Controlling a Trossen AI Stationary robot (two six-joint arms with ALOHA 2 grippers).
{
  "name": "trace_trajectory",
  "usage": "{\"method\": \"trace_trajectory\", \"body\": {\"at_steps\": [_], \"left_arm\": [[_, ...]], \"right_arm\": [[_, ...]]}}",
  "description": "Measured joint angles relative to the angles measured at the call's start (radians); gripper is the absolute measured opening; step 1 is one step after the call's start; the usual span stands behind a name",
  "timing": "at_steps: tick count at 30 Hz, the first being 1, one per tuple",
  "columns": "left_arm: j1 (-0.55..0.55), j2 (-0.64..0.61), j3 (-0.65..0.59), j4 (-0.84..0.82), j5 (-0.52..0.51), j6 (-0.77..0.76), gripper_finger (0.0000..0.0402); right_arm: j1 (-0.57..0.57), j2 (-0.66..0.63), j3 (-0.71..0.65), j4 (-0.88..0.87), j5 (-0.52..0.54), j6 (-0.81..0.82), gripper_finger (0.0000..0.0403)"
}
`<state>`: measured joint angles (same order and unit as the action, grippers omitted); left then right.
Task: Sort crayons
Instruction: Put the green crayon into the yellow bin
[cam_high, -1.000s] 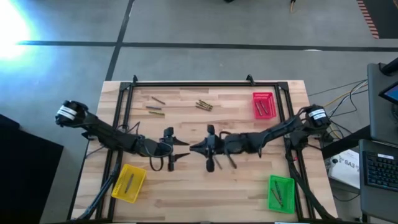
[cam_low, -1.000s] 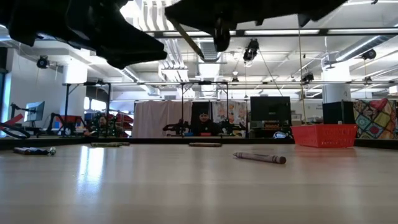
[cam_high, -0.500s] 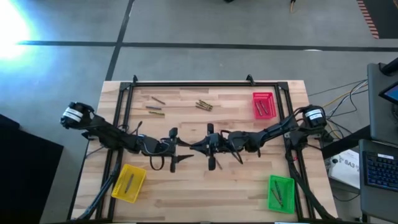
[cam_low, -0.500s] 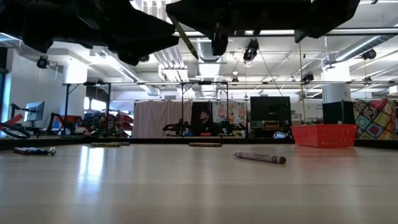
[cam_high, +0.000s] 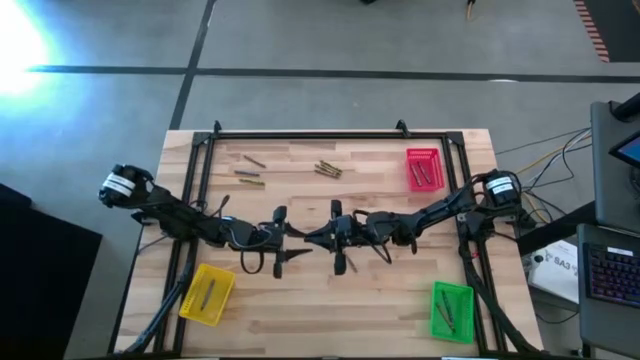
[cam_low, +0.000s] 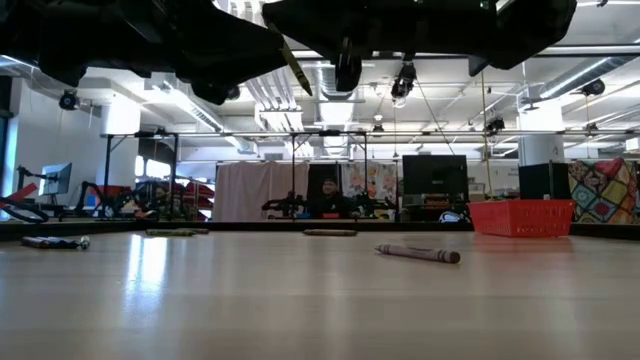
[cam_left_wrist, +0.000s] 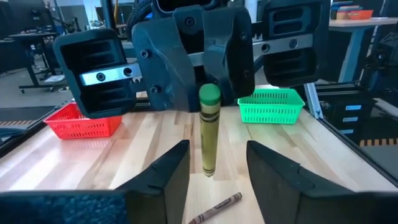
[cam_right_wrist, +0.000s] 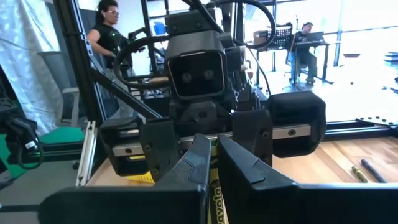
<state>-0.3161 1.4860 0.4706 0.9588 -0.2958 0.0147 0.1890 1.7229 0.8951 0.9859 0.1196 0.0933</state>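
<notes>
Right gripper (cam_high: 312, 237): clenched on a green crayon (cam_left_wrist: 209, 129), raised above mid-table.
Left gripper (cam_high: 297, 238): facing the right one, fingers (cam_left_wrist: 163, 176) spread either side of that crayon, apart from it.
Brown crayon (cam_low: 417, 253): lay on the wooden table (cam_high: 300, 310) under the grippers.
Other crayons (cam_high: 328, 169): loose near the far edge.
Trays: red (cam_high: 424, 168), yellow (cam_high: 207, 294), green (cam_high: 451, 310), each with crayons inside.

The only print I can read sits on the olive-green crayon (cam_right_wrist: 216, 200) pinched in my right gripper (cam_right_wrist: 213, 149): dark letters "yola" run along its wrapper, the start hidden by my fingers. From my left wrist the same wrapper's print is too small to read. The white box (cam_high: 556, 264) beside the table carries dark lettering I cannot make out.
</notes>
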Motion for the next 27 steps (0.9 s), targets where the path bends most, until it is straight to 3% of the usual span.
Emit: {"method": "trace_trajectory", "body": {"at_steps": [20,23,27], "left_arm": [[0.012,0.0,0.02,-0.001,0.0,-0.001,0.0111],[0.012,0.0,0.02,-0.001,0.0,0.002,0.0089],[0.011,0.0,0.02,-0.003,0.003,0.005,0.0028]], "right_arm": [[0.0,0.0,0.0,0.009,-0.023,-0.005,0.0013],[0.0,0.0,0.0,0.009,-0.024,-0.007,0.0013],[-0.001,0.0,0.0,0.006,-0.02,0.021,0.0013]]}}
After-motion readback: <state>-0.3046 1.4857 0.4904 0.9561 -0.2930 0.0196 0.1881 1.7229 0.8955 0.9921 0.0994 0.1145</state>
